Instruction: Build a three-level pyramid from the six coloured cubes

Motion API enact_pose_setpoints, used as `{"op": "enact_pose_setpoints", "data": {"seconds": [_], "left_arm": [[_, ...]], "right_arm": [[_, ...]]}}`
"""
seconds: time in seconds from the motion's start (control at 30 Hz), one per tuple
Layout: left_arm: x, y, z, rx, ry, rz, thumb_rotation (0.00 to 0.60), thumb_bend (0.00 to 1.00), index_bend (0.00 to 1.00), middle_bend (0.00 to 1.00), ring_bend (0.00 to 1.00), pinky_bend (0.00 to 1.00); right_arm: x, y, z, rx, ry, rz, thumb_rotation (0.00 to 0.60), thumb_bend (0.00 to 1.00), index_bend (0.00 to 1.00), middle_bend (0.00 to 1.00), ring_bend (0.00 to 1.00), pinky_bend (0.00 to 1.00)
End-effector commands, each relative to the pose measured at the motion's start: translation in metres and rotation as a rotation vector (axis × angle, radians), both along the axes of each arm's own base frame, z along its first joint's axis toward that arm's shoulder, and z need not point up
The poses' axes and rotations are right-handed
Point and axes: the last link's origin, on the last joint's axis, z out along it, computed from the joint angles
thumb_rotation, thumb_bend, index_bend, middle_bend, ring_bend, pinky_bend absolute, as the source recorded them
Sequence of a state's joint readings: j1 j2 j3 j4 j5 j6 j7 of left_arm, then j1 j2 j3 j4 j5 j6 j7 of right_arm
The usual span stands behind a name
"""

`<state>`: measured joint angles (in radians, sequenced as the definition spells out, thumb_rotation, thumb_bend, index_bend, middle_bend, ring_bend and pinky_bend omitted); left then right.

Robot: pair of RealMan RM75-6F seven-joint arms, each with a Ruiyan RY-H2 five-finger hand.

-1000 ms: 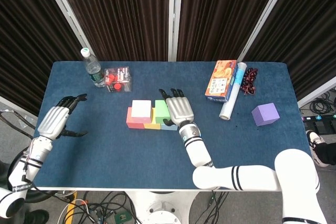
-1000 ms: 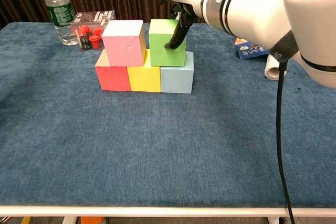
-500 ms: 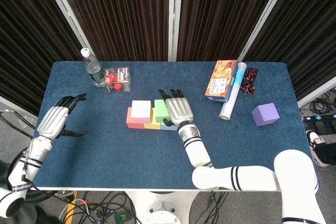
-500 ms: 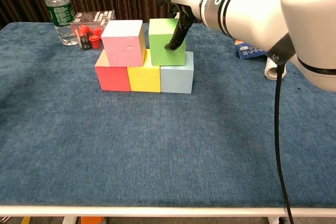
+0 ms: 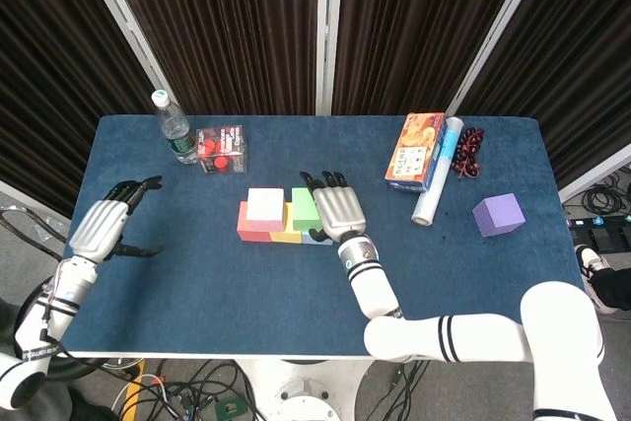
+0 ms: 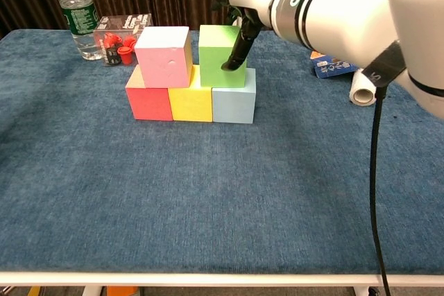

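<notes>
The green cube (image 6: 222,55) sits in the second tier at the centre of the frame, on the light blue cube (image 6: 234,104) and partly over the yellow cube (image 6: 191,104); compared with a second ago it has shifted very slightly rightward in the chest view, leaving a narrow gap to the pink cube (image 6: 164,56), which rests over the red cube (image 6: 149,103) and the yellow one. The bottom row of red, yellow and light blue has not moved. The right hand (image 6: 244,6) lies over the green cube's top and right side with a dark fingertip (image 6: 229,66) pressed against the cube's front face; whether the fingers actually grasp the cube I cannot tell, and the hand has shifted a little to the right with it. The purple cube (image 5: 498,214) stays alone at the right of the blue counter (image 5: 246,283), well apart from the stack. The left hand (image 5: 102,227) rests at the left edge of the head view, released, fingers apart and holding nothing, unchanged. At the upper left stand a water bottle (image 5: 173,128) and a clear box of red pieces (image 5: 221,148); at the upper right lie an orange carton (image 5: 415,151) and a white roll (image 5: 437,182), all where they were.
</notes>
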<state>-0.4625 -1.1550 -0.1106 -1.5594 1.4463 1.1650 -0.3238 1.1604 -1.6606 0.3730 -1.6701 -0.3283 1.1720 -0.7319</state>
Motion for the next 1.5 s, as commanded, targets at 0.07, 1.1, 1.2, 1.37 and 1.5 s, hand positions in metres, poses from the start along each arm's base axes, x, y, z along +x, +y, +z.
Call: {"op": "enact_pose_setpoints", "data": {"seconds": [0.07, 1.1, 1.2, 1.37, 1.5], "left_arm": [[-0.0004, -0.0001, 0.0, -0.001, 0.0, 0.001, 0.6, 0.02, 0.07, 0.15, 0.13, 0.11], [0.0011, 0.0002, 0.0007, 0.003, -0.005, 0.001, 0.6, 0.02, 0.07, 0.15, 0.11, 0.11], [0.0002, 0.0005, 0.0008, 0.002, -0.003, 0.004, 0.6, 0.02, 0.07, 0.15, 0.11, 0.11], [-0.0012, 0.0001, 0.0006, 0.0, -0.005, 0.008, 0.6, 0.02, 0.07, 0.15, 0.11, 0.11], [-0.0013, 0.0005, 0.0005, -0.001, -0.004, 0.006, 0.6, 0.02, 0.07, 0.15, 0.11, 0.11]], "right_arm": [[-0.0037, -0.0023, 0.0017, -0.008, 0.009, -0.01, 0.6, 0.16, 0.0, 0.19, 0.0, 0.0], [-0.0067, -0.0024, 0.0027, -0.008, -0.022, -0.016, 0.6, 0.17, 0.0, 0.32, 0.01, 0.0], [-0.0063, -0.0026, 0.001, -0.01, -0.021, -0.017, 0.6, 0.16, 0.0, 0.32, 0.01, 0.0], [-0.0062, -0.003, -0.0003, -0.011, -0.022, -0.021, 0.6, 0.16, 0.0, 0.32, 0.01, 0.0], [-0.005, -0.0027, -0.0009, -0.008, -0.026, -0.02, 0.6, 0.17, 0.0, 0.32, 0.01, 0.0]]}}
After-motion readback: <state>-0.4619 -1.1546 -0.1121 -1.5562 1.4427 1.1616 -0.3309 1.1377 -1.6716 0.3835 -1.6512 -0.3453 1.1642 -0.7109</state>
